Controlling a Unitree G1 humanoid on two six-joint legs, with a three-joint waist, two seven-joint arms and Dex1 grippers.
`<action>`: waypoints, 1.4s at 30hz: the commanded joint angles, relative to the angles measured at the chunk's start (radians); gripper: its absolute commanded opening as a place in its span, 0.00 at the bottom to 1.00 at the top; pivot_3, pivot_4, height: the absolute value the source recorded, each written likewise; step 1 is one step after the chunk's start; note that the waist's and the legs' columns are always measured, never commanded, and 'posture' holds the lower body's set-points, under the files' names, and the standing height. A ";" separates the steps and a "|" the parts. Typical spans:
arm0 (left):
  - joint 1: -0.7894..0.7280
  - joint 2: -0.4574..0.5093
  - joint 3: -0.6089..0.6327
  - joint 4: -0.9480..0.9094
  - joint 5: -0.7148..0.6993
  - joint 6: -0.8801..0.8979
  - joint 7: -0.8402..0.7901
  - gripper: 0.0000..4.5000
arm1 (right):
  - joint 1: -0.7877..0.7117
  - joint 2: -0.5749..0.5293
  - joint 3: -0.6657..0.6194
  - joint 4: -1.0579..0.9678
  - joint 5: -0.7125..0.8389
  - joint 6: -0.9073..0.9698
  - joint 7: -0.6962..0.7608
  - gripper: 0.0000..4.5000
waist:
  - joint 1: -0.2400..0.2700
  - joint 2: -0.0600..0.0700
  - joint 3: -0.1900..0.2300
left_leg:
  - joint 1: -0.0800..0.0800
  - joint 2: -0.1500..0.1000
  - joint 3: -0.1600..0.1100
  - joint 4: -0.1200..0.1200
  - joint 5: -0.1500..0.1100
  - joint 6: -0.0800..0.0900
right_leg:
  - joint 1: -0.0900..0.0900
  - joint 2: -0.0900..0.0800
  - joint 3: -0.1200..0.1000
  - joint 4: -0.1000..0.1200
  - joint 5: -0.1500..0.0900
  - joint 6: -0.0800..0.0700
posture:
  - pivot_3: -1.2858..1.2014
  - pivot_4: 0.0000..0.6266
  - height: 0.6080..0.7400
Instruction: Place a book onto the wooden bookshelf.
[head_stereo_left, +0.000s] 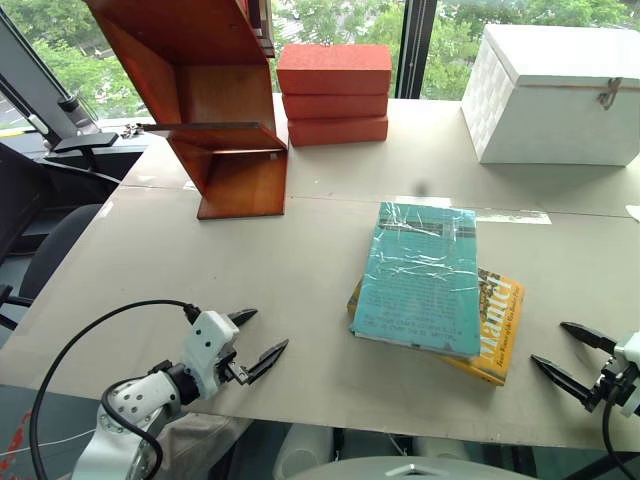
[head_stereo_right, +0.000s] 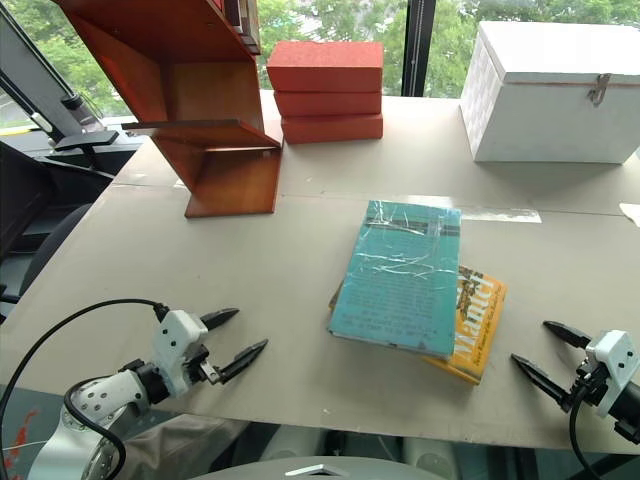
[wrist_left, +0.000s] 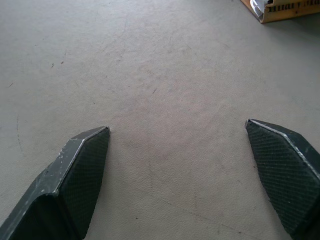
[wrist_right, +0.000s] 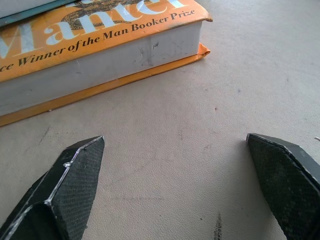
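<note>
1. Left gripper (head_stereo_left: 256, 334): fingers spread wide, empty, low over the near left part of the grey table (head_stereo_left: 300, 270), well apart from both books.
2. Right gripper (head_stereo_left: 567, 352): fingers spread wide, empty, at the near right edge of the table, just beside the yellow-orange book (head_stereo_left: 493, 322), not touching it.
3. Teal book (head_stereo_left: 420, 275): flat in crinkled plastic wrap, stacked on the yellow-orange book, right of table centre.
4. Wooden bookshelf (head_stereo_left: 215, 100): upright at the far left of the table, beside a stack of orange-red boxes (head_stereo_left: 333, 94).
5. White chest (head_stereo_left: 555, 95): far right.
</note>
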 joint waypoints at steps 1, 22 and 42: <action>-0.005 0.002 0.019 0.011 -0.005 -0.001 0.002 0.99 | 0.005 -0.011 -0.025 0.000 0.011 -0.014 0.013 1.00 | 0.000 0.000 0.000 | 0.000 0.000 0.000 0.000 0.000 0.000 | 0.000 0.000 0.000 0.000 0.000 0.000 | 0.52 0.24 1.00; -0.063 -0.007 0.029 0.021 -0.056 0.005 -0.031 0.99 | 0.024 -0.028 -0.039 -0.023 0.025 0.030 0.005 1.00 | 0.000 -0.004 0.003 | -0.001 0.000 0.000 0.000 0.000 0.000 | 0.000 0.000 -0.001 -0.001 0.000 0.000 | 0.52 0.24 1.00; -0.532 0.285 0.034 0.123 -0.314 0.202 -0.477 1.00 | -0.261 -0.122 -0.015 -0.153 0.071 0.277 -0.130 0.00 | -0.003 -0.003 0.006 | -0.002 0.000 -0.001 0.001 0.000 -0.001 | -0.001 -0.006 -0.013 0.001 0.001 0.000 | 0.52 0.24 1.00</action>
